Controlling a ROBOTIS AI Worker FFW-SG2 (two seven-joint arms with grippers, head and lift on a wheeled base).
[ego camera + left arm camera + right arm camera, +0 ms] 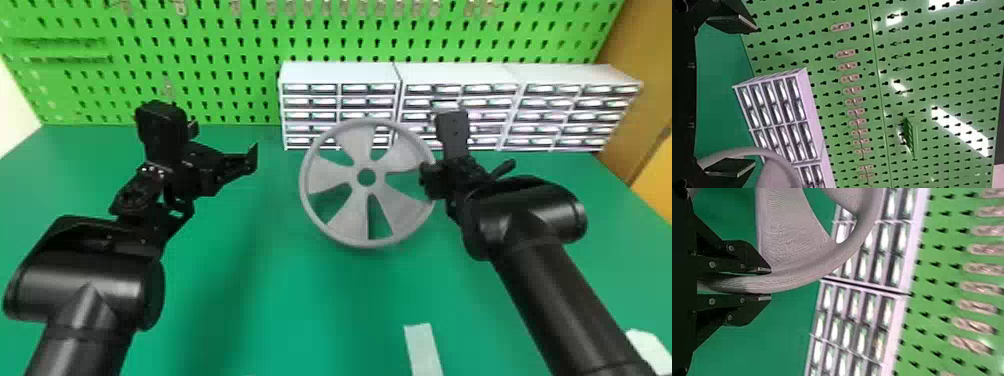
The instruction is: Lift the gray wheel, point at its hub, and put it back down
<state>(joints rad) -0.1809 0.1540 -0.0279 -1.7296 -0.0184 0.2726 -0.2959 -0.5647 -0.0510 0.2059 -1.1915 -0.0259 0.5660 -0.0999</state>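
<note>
The gray wheel (332,181) is rim-pinched by the right gripper (768,284), its hub (356,176) presented rightward of the wide-parted, empty jaws of the left gripper (755,96).

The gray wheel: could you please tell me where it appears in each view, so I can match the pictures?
Head view: the gray wheel is near the middle, partly in front of the drawer cabinets.
Left wrist view: only partly visible, passing behind one finger of the left gripper.
Right wrist view: close up and cut off, its rim between the right gripper's fingers.
Shared landmark: the drawer cabinets.
</note>
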